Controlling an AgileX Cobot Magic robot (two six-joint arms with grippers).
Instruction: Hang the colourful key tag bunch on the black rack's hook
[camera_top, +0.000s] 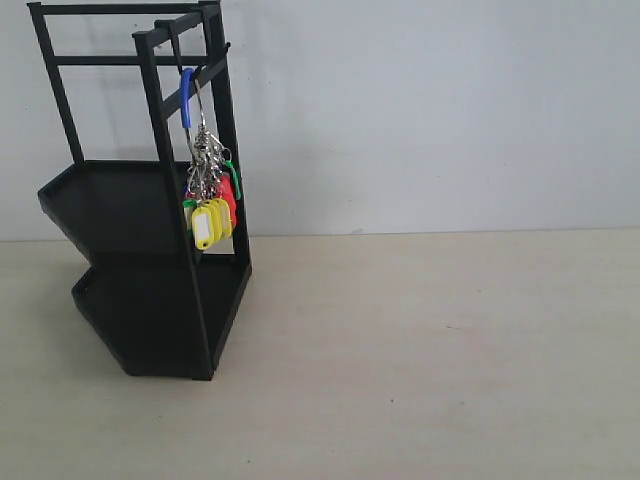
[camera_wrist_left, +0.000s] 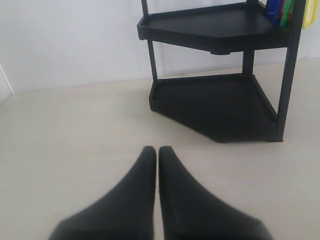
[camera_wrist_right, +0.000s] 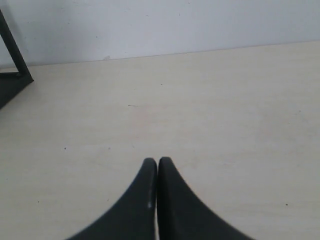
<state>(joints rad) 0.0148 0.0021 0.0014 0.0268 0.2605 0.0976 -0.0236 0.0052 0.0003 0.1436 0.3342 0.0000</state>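
In the exterior view, the black rack (camera_top: 150, 250) stands on the left of the pale table (camera_top: 450, 350), close to the white wall (camera_top: 450, 110) at the far side. The colourful key tag bunch (camera_top: 208, 190) hangs from the hook (camera_top: 196, 70) on the rack's top bar, on the rack's right side. Its long axis is upright. The wire ring's blue sleeve is at the top, the metal clips are below it, and the yellow, red and green tags point down beside the upper tray. A yellow tag faces the near side, and its pale insert is too small to read.

In the left wrist view, the left gripper (camera_wrist_left: 157, 152) has its jaws clenched tip to tip with nothing between them, above bare table (camera_wrist_left: 75, 125). Both trays of the rack (camera_wrist_left: 215, 100) lie beyond it, with blue, green and yellow tags of the bunch (camera_wrist_left: 285, 10) showing by the upper tray.

In the right wrist view, the right gripper (camera_wrist_right: 157, 162) is likewise clenched on nothing above the table (camera_wrist_right: 225, 100). A corner of the rack (camera_wrist_right: 12, 60) shows, well apart from the fingertips.
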